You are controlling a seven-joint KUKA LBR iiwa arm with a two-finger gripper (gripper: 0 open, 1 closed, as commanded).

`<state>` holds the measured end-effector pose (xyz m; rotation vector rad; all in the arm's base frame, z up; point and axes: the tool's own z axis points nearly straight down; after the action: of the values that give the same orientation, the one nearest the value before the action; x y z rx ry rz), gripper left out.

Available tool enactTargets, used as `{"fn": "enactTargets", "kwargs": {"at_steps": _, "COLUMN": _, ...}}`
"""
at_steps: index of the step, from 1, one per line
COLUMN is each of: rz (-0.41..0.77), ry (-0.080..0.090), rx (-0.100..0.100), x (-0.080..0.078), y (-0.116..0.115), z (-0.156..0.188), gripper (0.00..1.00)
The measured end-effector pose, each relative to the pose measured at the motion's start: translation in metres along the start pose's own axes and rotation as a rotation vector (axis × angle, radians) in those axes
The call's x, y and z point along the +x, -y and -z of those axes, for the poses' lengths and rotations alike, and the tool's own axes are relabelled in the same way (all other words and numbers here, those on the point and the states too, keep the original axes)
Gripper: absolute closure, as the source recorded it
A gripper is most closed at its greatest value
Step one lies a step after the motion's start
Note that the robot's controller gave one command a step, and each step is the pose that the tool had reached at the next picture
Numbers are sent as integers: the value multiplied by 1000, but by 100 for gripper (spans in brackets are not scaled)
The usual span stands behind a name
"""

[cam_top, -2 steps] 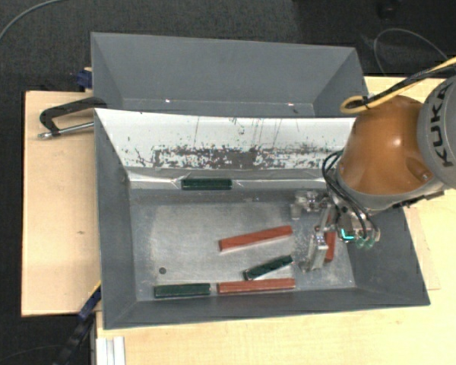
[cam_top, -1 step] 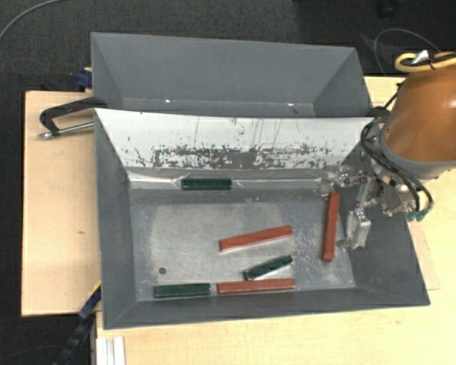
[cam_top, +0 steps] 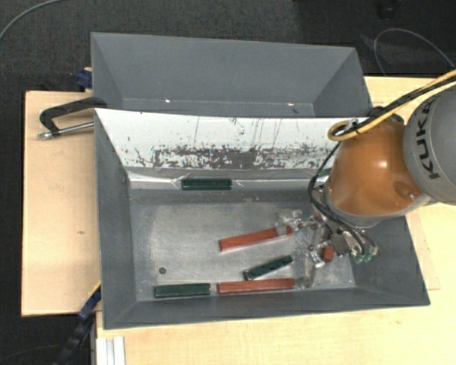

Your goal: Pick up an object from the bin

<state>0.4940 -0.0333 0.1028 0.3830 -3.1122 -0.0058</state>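
My gripper [cam_top: 302,245] is low over the right part of the bin floor, under the arm's orange cover, and it stands open with nothing between its fingers. One fingertip [cam_top: 292,223] is by the right end of a red-brown bar [cam_top: 249,239] that lies slanted in the middle of the floor. The other fingertip [cam_top: 311,268] is just right of a short dark green bar [cam_top: 268,266] and above the right end of a second red bar [cam_top: 256,285], which lies along the front wall.
A dark green bar [cam_top: 182,290] lies at the front left, end to end with the red one. Another dark green bar [cam_top: 207,183] rests at the foot of the back wall. The arm and its cover hang over the bin's right side.
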Motion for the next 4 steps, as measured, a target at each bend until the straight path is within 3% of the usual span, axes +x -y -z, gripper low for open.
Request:
{"fn": "enactTargets", "kwargs": {"at_steps": 1, "rz": 193, "ry": 13, "rx": 4, "x": -60, "y": -55, "z": -32, "gripper": 0}}
{"fn": "enactTargets", "kwargs": {"at_steps": 2, "rz": 190, "ry": 10, "rx": 5, "x": -60, "y": -53, "z": -29, "gripper": 100}}
{"fn": "enactTargets", "kwargs": {"at_steps": 3, "rz": 190, "ry": 10, "rx": 5, "x": -59, "y": -53, "z": -31, "gripper": 0}}
{"fn": "enactTargets", "kwargs": {"at_steps": 4, "rz": 191, "ry": 7, "rx": 5, "x": -59, "y": -53, "z": -31, "gripper": 100}}
